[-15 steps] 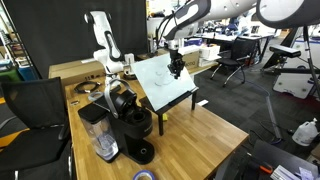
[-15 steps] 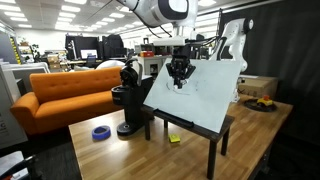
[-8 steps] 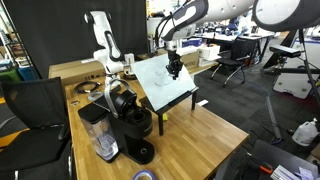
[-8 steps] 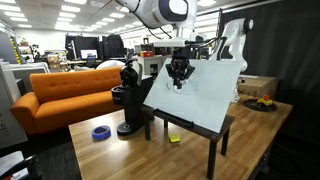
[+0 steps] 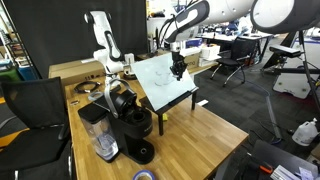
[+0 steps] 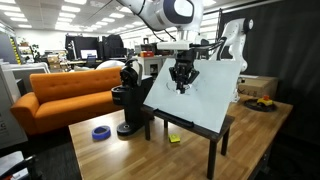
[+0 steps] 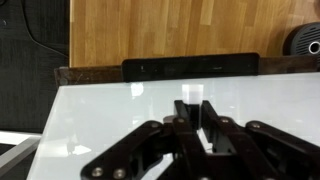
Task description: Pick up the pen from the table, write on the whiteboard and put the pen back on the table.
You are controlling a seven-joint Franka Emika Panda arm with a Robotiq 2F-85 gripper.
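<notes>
A: Wrist view first: where was the pen (image 7: 193, 99)?

B: Pinched in the gripper (image 7: 194, 113), whose jaws were pressed onto its whitish barrel.

A: And the whiteboard (image 7: 110, 125) from the tip?

B: Straight ahead, along the pen's long axis, which stood roughly square to the tilted panel. Contact I couldn't tell. The tabletop (image 7: 170, 30) lay past the board's far edge, so putting it back would likely mean carrying it off the panel.

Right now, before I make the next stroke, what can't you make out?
- The pen tip: wrist view, hidden behind the hand; contact with the whiteboard unclear.
- The pen in both exterior views: too small, masked by the hand.
- Any ink on the whiteboard: too faint in every view.
</notes>
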